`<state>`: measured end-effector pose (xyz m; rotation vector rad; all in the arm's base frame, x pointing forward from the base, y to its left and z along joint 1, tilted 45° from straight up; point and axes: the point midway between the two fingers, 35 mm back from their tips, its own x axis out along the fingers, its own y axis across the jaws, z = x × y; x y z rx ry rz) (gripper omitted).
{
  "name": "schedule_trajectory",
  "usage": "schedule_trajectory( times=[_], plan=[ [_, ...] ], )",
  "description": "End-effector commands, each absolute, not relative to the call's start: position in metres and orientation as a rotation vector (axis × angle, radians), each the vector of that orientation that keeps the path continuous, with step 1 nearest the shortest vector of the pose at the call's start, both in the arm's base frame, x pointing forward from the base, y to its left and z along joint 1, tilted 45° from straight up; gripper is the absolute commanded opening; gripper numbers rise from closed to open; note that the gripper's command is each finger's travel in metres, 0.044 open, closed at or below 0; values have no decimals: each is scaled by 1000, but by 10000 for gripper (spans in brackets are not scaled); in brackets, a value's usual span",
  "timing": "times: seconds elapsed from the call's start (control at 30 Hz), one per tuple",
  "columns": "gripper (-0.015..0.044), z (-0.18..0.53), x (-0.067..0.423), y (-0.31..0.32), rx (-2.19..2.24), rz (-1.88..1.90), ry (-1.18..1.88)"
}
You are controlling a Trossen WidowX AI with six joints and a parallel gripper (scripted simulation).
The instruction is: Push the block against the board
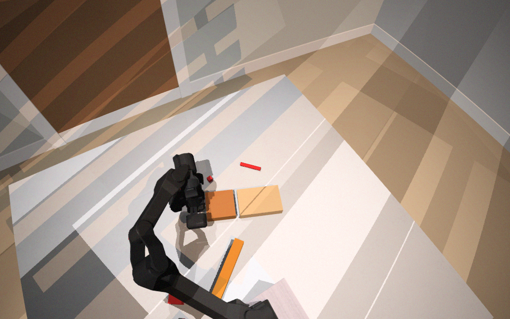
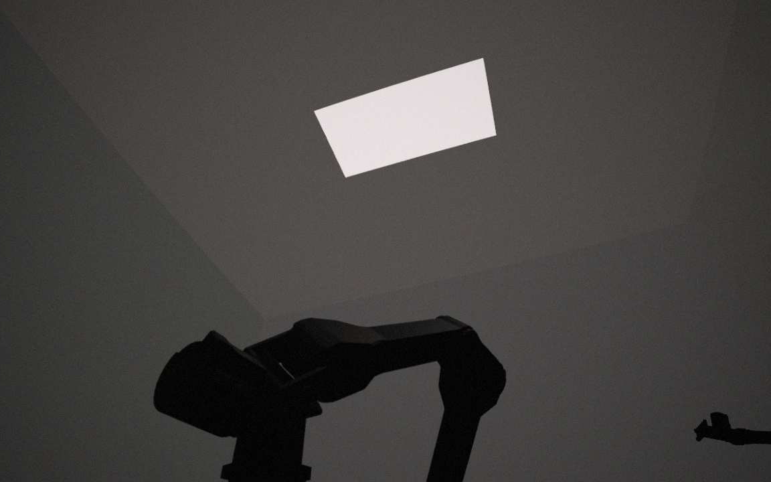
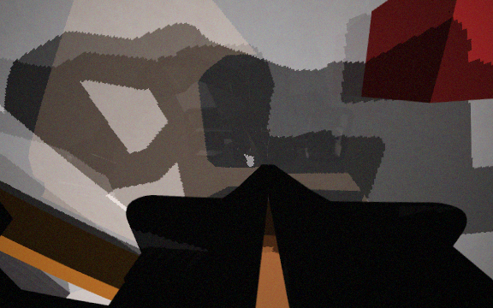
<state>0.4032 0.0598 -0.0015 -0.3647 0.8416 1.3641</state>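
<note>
The dark orange square block [image 1: 222, 204] lies flat; its left part is hidden behind my gripper in the top view. The light tan board [image 1: 262, 200] lies flat just right of it. A narrow strip separates their facing sides, which look nearly parallel; their upper and lower edges look roughly in line. My gripper [image 1: 198, 207] [image 3: 267, 170] is shut and empty, at the block's left side. Whether it touches the block is hidden. In the wrist view orange shows through the slit between the finger bodies. The exterior view shows neither block nor board.
A long orange bar [image 1: 229, 263] [image 3: 58, 269] lies below the block in the top view. A thin red bar [image 1: 250, 166] and a small red piece [image 1: 209, 178] lie above. A red block [image 3: 409, 60] shows in the wrist view. Another red piece [image 1: 175, 299] is near the arm's base.
</note>
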Motion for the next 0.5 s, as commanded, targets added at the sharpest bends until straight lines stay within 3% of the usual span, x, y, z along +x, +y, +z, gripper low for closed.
schedule_trajectory(
  times=[0.0,0.47],
  plan=[
    [0,-4,403,55,-351,1352,842],
    [0,-16,399,43,-353,1351,843]
  ],
)
